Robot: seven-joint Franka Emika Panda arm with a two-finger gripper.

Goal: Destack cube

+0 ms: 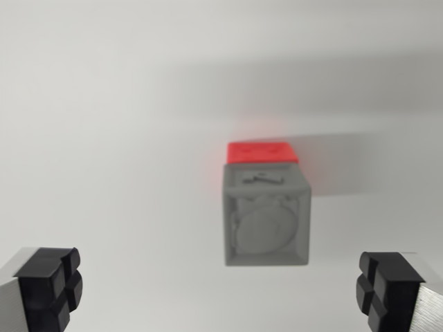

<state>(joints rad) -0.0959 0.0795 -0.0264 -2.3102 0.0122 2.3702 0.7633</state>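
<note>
A grey cube [266, 218] with a round embossed face sits in the middle of the wrist view, a little to the right. Behind it a red cube [262, 152] shows only as a thin band above the grey one's top edge; whether the grey cube rests on it or stands in front of it cannot be told. My gripper [218, 294] is open, its two black fingertips at the bottom corners of the view, one at the left [50, 287] and one at the right [386, 290]. Nothing lies between them, and the cubes are beyond them.
A plain white surface [111, 138] fills the view. A soft grey shadow runs across it behind the cubes toward the wrist view's right.
</note>
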